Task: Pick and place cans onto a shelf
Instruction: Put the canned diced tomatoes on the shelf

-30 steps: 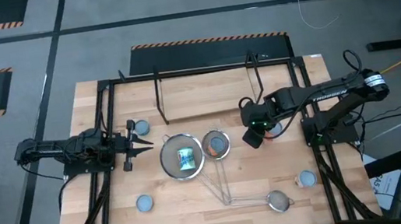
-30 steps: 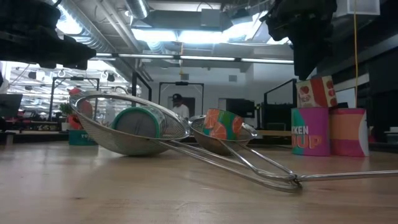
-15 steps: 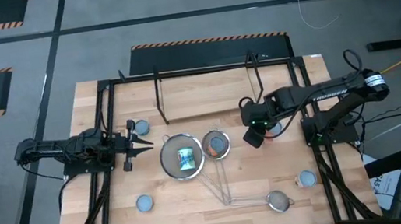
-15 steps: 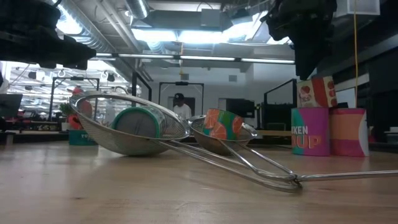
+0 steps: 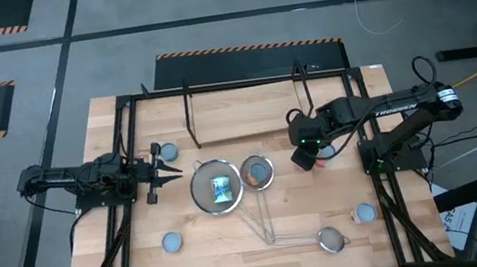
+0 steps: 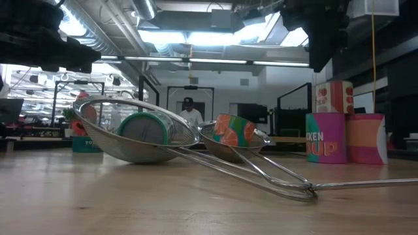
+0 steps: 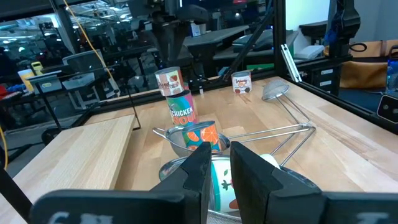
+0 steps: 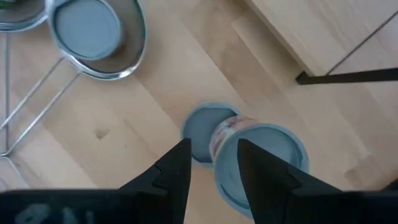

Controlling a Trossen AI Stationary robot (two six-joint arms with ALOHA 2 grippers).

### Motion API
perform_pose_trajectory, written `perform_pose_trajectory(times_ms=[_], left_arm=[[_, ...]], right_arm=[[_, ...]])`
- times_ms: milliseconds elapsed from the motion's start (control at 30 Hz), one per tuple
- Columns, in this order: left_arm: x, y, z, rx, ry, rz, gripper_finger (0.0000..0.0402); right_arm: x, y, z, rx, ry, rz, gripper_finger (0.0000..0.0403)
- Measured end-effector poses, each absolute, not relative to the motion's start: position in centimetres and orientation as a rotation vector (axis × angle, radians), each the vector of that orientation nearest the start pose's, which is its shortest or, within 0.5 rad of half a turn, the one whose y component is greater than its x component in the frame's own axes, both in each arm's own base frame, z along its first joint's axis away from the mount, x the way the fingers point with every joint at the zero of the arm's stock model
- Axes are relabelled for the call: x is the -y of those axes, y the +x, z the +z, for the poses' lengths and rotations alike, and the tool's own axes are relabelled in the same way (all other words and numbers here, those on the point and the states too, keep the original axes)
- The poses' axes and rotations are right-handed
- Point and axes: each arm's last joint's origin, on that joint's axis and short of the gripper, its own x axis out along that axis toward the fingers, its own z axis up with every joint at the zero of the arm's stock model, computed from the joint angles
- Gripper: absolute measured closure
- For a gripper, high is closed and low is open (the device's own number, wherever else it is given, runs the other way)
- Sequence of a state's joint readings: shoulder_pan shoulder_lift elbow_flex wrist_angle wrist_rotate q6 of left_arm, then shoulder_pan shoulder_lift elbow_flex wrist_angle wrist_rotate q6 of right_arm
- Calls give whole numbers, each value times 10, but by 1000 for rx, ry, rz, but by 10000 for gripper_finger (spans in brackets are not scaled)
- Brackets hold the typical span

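High view: wooden table [image 5: 236, 246], both arms over it, nothing held.
Right claw [image 8: 211, 165]: fingers apart, hanging above a stack of cans, not touching (wrist view looks straight down on them).
Stacked cans: small red-label can [image 6: 333, 96] standing level on top of a pink can [image 6: 326, 138], a third salmon can [image 6: 366, 138] just beside; all at the table's right side, under the right arm.
Left claw [image 7: 216, 163]: narrow gap between the fingers, empty, parked at the table's left edge, pointing at the strainers.
Big strainer [image 5: 216, 186]: mid-table, a green-label can [image 6: 144, 127] lying in it.
Smaller strainer [image 5: 257, 172]: just beside the big one, orange-label can [image 6: 234, 130] in it.
Third strainer [image 5: 331, 239]: near front edge, empty as far as I can tell.
Loose cans: one by the left claw [image 5: 168, 150], one front left [image 5: 172, 243], one front right [image 5: 365, 214].
Shelf [image 5: 244, 109]: back of table, no cans visible on it.
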State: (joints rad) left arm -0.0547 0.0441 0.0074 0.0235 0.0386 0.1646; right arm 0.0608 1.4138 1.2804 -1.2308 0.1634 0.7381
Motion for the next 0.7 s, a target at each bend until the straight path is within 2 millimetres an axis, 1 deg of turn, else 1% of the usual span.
perform_pose_trajectory(times_ms=[100, 300, 400, 600, 700], left_arm=[[7, 100, 165, -6, 165, -94, 347], [7, 100, 165, -5, 165, -94, 347], [7, 100, 165, -5, 165, -95, 347], [7, 100, 165, -5, 165, -94, 347], [7, 100, 165, -6, 165, -94, 347]], right_arm=[[-10, 248, 294, -1254, 477, -591, 268], [-10, 246, 278, -1288, 466, -605, 268], [-10, 246, 273, -1286, 467, -604, 268], [-10, 246, 272, -1284, 468, -603, 269], [-10, 246, 272, -1284, 468, -603, 277]])
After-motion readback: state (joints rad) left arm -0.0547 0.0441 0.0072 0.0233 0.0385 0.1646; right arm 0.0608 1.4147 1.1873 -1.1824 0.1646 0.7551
